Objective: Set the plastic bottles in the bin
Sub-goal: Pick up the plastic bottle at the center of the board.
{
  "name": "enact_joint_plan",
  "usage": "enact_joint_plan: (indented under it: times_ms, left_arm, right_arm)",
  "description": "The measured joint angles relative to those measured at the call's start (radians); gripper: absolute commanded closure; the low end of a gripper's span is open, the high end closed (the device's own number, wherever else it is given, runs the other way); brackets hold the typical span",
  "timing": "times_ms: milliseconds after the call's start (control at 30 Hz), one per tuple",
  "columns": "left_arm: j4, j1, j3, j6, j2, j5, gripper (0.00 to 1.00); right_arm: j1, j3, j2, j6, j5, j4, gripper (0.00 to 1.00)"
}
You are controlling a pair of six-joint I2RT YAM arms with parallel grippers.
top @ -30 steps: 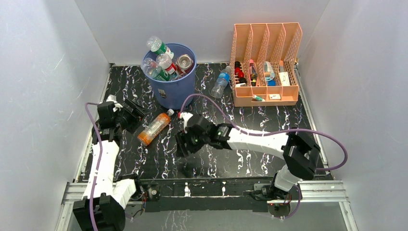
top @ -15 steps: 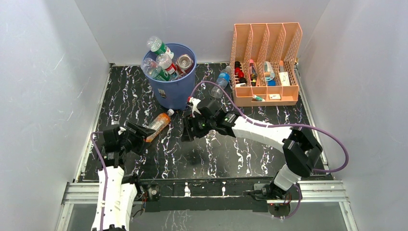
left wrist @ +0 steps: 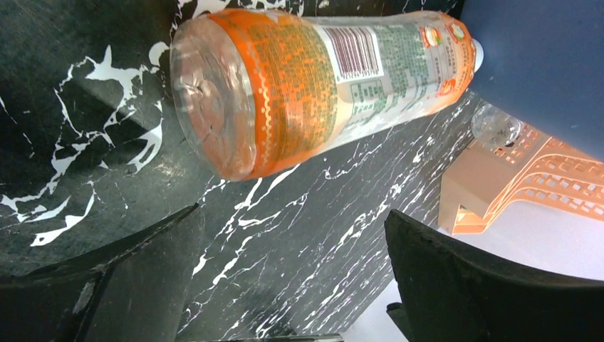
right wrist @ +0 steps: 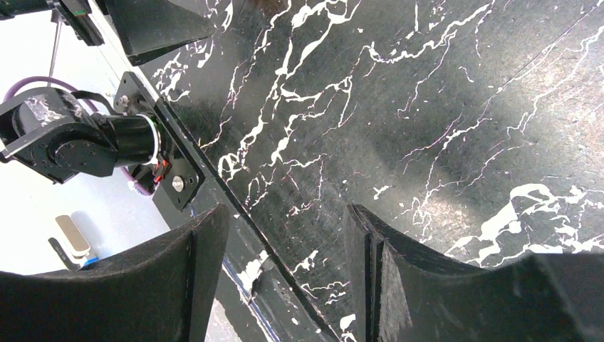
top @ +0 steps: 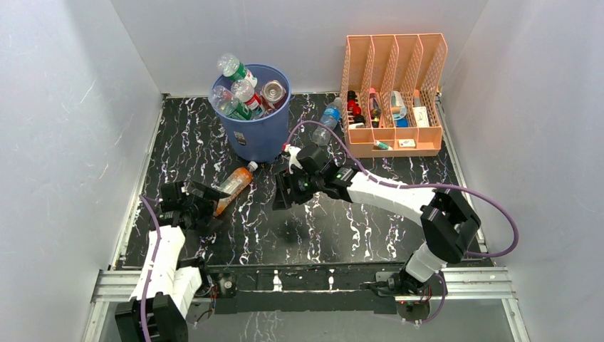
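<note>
An orange-labelled bottle (top: 233, 187) lies on the black marble table, its cap toward the blue bin (top: 255, 132). In the left wrist view the bottle (left wrist: 320, 78) lies just ahead of the tips, base toward the camera. My left gripper (top: 209, 206) is open and empty, right at the bottle's base. The bin holds several bottles (top: 238, 92) and a can, heaped to the rim. A clear bottle with a blue label (top: 327, 122) lies between the bin and the organizer. My right gripper (top: 281, 196) is open and empty above the table's middle.
The peach file organizer (top: 393, 100) with small bottles and tubes stands at the back right; it shows in the left wrist view (left wrist: 513, 178). White walls enclose the table on three sides. The metal rail (top: 306, 279) runs along the near edge.
My left gripper has swung back from the left edge and come in low behind the orange bottle's base. My right gripper has moved only a little back and right, still over the table's middle.
</note>
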Motion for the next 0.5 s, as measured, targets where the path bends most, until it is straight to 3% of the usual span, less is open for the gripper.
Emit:
enact_joint_plan:
  times_ms: [500]
  left_arm:
    - [0.158, 0.000, 0.006, -0.061, 0.176, -0.093, 0.02]
  right_arm:
    - [-0.027, -0.015, -0.003, -0.019, -0.034, 0.005, 0.30]
